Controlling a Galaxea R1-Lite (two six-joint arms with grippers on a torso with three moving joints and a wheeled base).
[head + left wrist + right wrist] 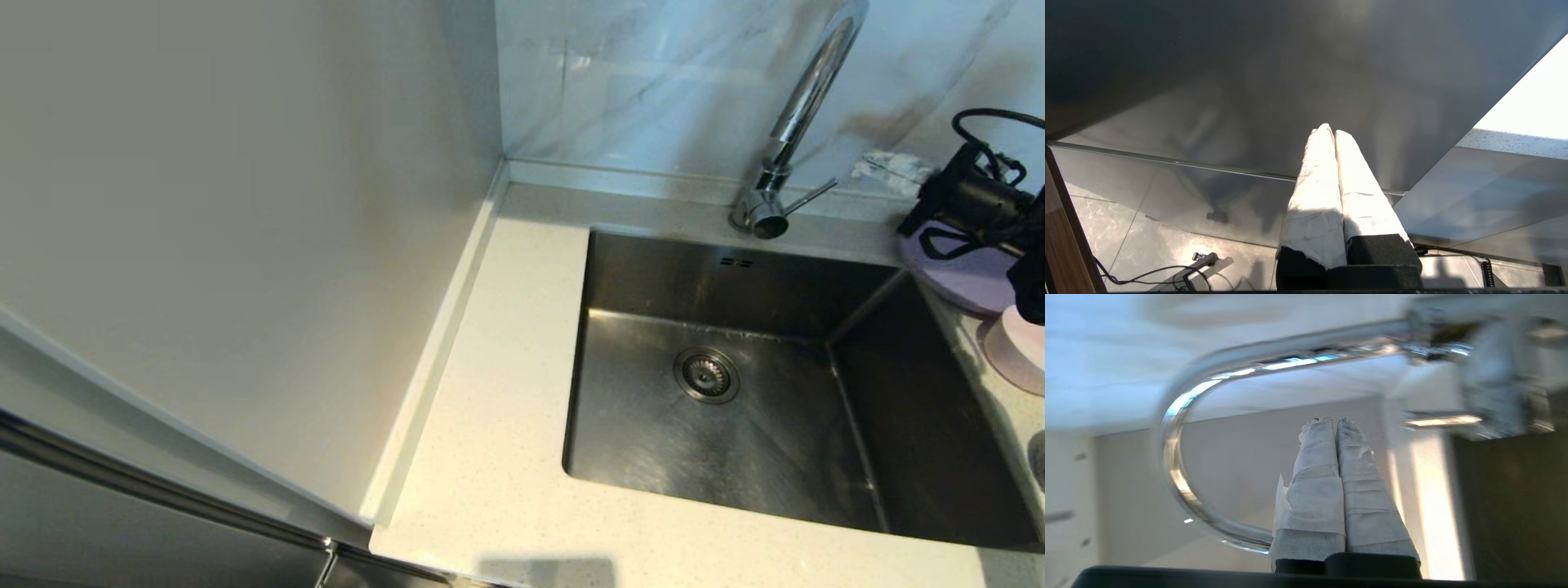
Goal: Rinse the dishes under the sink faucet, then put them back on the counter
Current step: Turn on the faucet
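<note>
The steel sink (735, 278) lies in the speckled counter (506, 408), with the chrome faucet (804, 98) behind it and its thin lever (808, 198) pointing right. At the sink's right side a lilac plate (967, 282) and a pale pink bowl (1020, 351) rest on the counter. My right arm (980, 196) hangs over the plate at the head view's right edge. The right gripper (1336, 421) is shut and empty, its taped fingers aimed towards the faucet's curved neck (1180, 416) and lever (1437, 420), apart from both. My left gripper (1331, 131) is shut and empty, parked low.
A plain wall panel (245, 204) rises at the counter's left and a grey-veined marble wall (637, 82) at the back. The sink's drain strainer (707, 375) sits in its floor. The left wrist view shows a steel cabinet front (1249, 81) and floor tiles (1147, 245).
</note>
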